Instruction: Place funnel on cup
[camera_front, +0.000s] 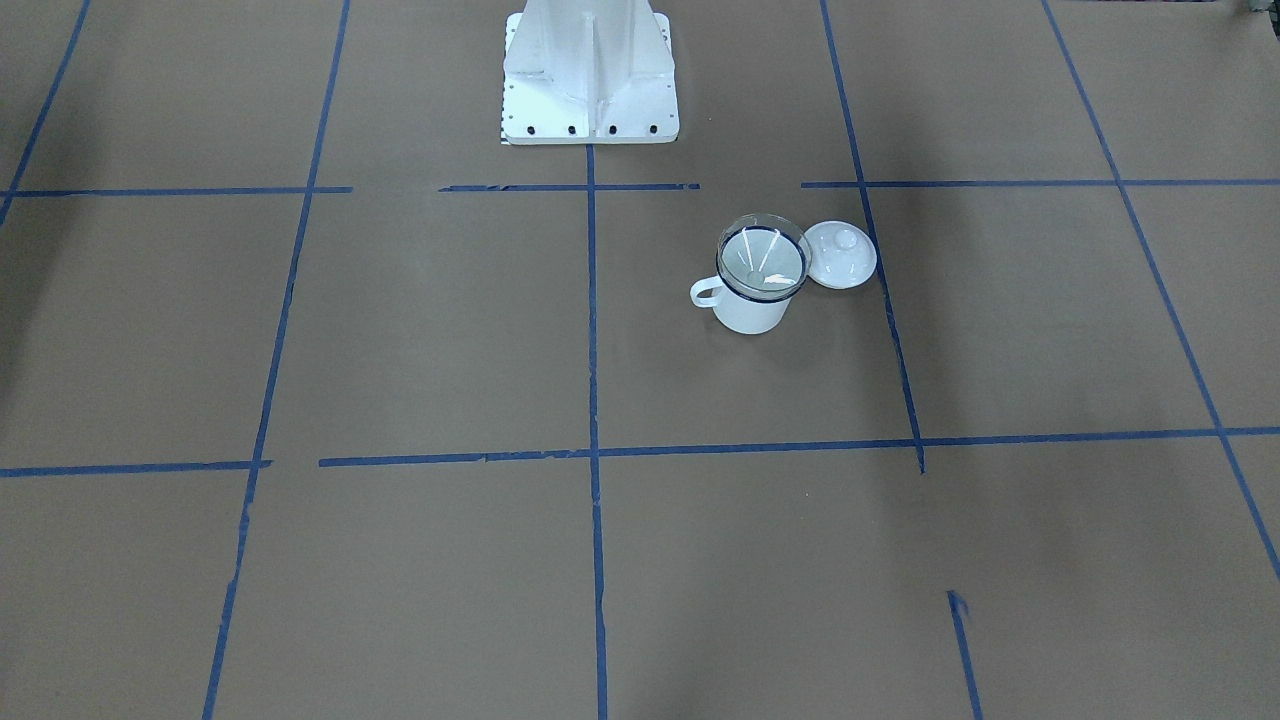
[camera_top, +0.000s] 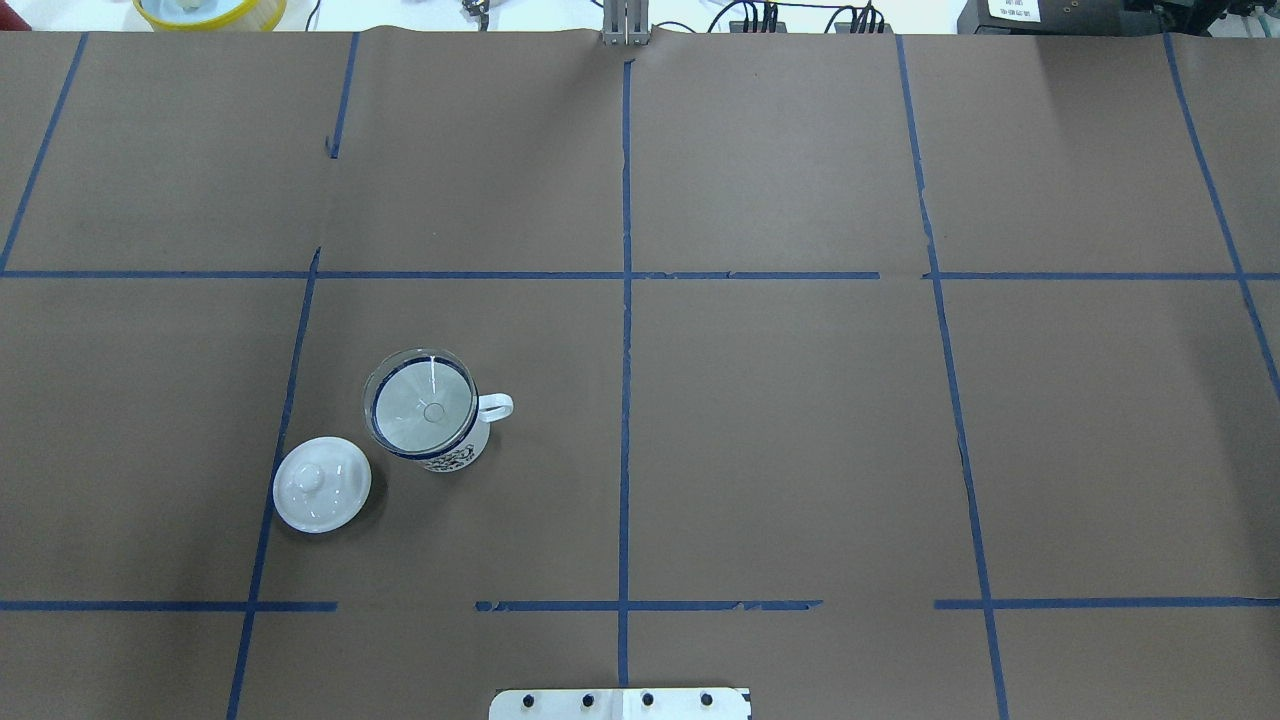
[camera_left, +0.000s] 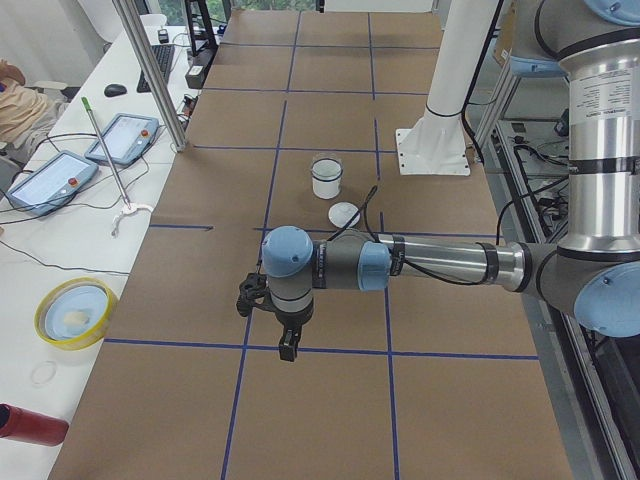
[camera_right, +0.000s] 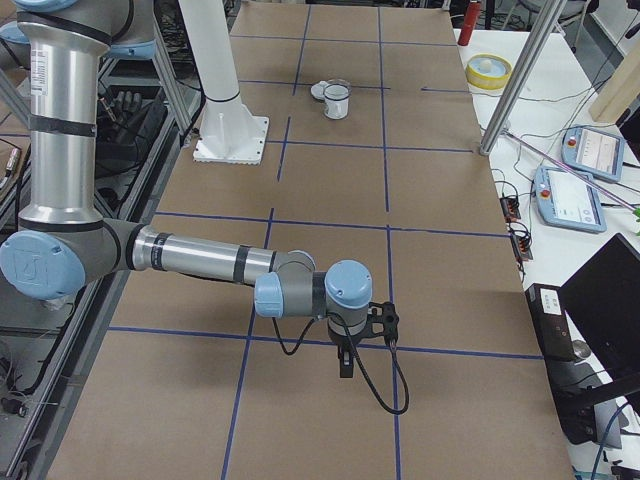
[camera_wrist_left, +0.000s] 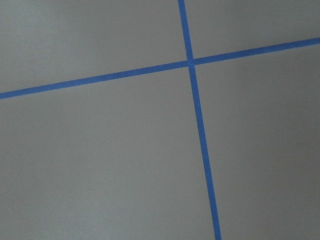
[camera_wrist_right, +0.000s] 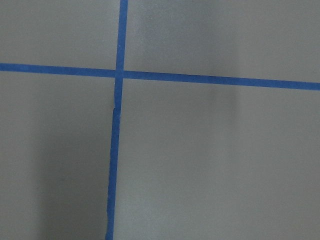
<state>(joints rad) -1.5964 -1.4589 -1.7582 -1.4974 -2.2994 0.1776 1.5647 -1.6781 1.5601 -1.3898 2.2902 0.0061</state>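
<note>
The transparent funnel (camera_front: 762, 258) sits upright in the mouth of the white enamel cup (camera_front: 752, 310), spout down inside it. In the overhead view the funnel (camera_top: 425, 405) covers the cup (camera_top: 458, 456), whose handle points right. Neither gripper shows in the overhead or front views. The left gripper (camera_left: 286, 350) shows only in the left side view, pointing down over bare paper far from the cup (camera_left: 326, 180). The right gripper (camera_right: 345, 366) shows only in the right side view, also far from the cup (camera_right: 337, 100). I cannot tell whether either is open or shut. Both wrist views show only paper and tape.
A round white knobbed lid (camera_top: 322, 484) lies on the table beside the cup. The table is covered in brown paper with blue tape lines. The robot's white base (camera_front: 590, 75) stands at the table's edge. A yellow bowl (camera_left: 73, 312) and tablets lie on the side bench.
</note>
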